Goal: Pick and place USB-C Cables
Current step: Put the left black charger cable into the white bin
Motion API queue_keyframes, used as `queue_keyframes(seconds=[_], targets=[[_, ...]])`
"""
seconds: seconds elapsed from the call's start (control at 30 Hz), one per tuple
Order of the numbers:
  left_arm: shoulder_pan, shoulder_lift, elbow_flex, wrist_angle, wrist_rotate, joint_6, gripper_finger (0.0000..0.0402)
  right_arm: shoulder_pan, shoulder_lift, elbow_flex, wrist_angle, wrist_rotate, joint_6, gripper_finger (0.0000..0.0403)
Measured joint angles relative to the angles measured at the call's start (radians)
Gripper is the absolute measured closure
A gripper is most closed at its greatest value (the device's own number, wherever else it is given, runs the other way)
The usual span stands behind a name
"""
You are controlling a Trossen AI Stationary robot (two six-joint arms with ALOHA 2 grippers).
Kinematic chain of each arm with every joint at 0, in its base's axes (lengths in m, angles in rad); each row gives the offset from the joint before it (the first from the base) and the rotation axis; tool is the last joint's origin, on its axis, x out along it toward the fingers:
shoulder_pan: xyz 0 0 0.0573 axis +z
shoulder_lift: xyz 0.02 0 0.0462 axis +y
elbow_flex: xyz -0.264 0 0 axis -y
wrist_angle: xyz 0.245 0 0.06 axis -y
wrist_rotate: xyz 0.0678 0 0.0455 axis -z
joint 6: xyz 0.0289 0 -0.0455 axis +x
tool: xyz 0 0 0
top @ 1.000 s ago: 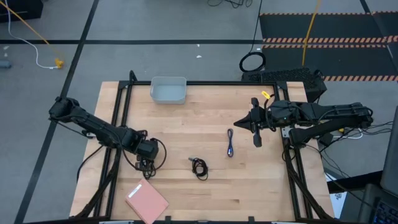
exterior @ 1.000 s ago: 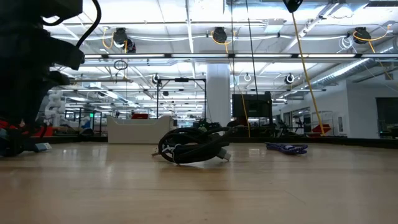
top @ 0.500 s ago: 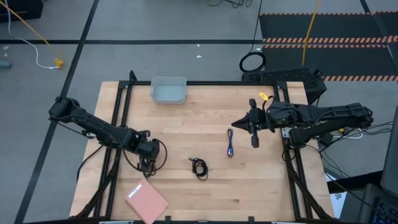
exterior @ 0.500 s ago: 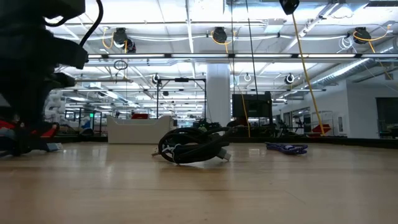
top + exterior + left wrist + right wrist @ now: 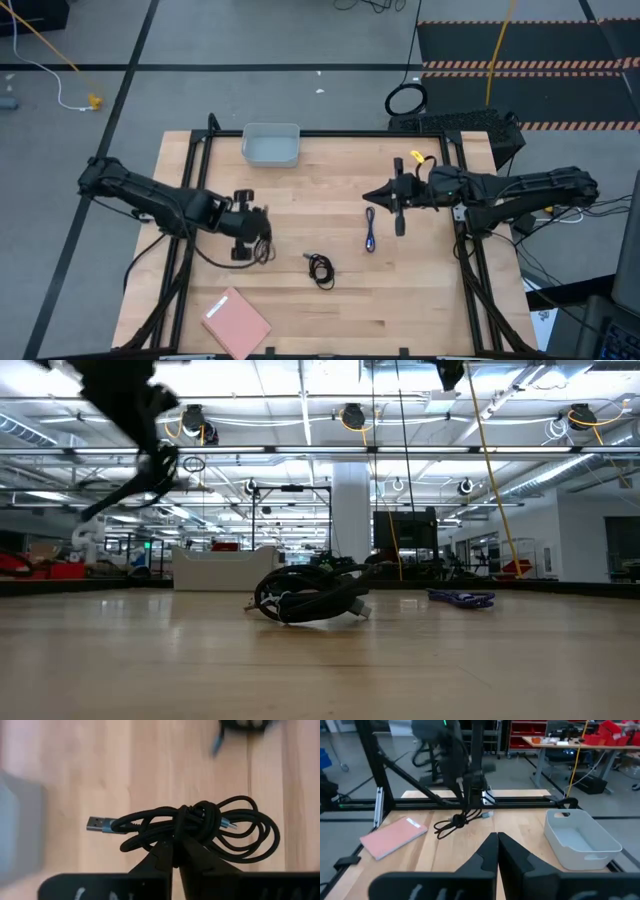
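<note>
Now the left gripper (image 5: 252, 233) sits left of the middle in the high view, above the wooden counter (image 5: 330, 190). Its fingers (image 5: 161, 861) are pinched shut on a black USB-C cable (image 5: 200, 822), a knotted bundle with loose loops. In the left wrist view the bundle hangs off the counter, with one silver plug sticking out to one side. In the right wrist view the same cable dangles under the left gripper, above the wood.

A second black USB-C cable (image 5: 320, 267) lies coiled on the counter, just below the middle of the high view. In the low view it is the dark pile (image 5: 310, 597) in the middle of the frame. A purple-blue USB-C cable (image 5: 370, 233) lies straight on the counter, a little right of the middle. In the low view it is a small heap (image 5: 462, 598) on the right.

The right gripper (image 5: 386, 199) hangs over the counter, just above the purple-blue cable in the high view. Its fingers (image 5: 485, 856) are pressed together and hold nothing.

A pink pad (image 5: 236, 322) lies at the lower left of the counter. A gray tray (image 5: 271, 146) sits at the upper edge, left of the middle.
</note>
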Motion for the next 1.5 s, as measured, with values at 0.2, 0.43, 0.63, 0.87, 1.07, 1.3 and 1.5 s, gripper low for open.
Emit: queue_keyframes(seconds=[0.2, 0.43, 0.63, 0.87, 1.07, 1.3, 1.5], targets=[[0.038, 0.000, 0.121, 0.036, -0.174, 0.125, 0.0382, -0.008, 0.105, 0.000, 0.084, -0.001, 0.049, 0.0403], [0.105, 0.000, 0.127, 0.294, -0.216, 0.322, 0.0393, -0.008, 0.259, 0.000, 0.294, -0.001, 0.057, 0.0403], [0.152, 0.000, 0.045, 0.630, -0.237, 0.419, 0.0384, -0.013, 0.331, -0.001, 0.380, -0.001, 0.058, 0.0403], [0.170, 0.059, -0.125, 1.045, -0.236, 0.523, 0.0384, -0.039, 0.326, 0.000, 0.340, 0.014, 0.099, 0.0391], [0.175, 0.152, -0.188, 1.280, -0.229, 0.668, 0.0389, -0.061, 0.313, 0.000, 0.251, 0.022, 0.112, 0.0332], [0.184, 0.177, -0.175, 1.297, -0.229, 0.687, 0.0378, -0.065, 0.229, -0.001, 0.089, 0.022, 0.083, 0.0244], [0.185, 0.176, -0.175, 1.319, -0.222, 0.683, 0.0393, -0.065, 0.138, 0.000, -0.041, 0.022, 0.102, 0.0191]])
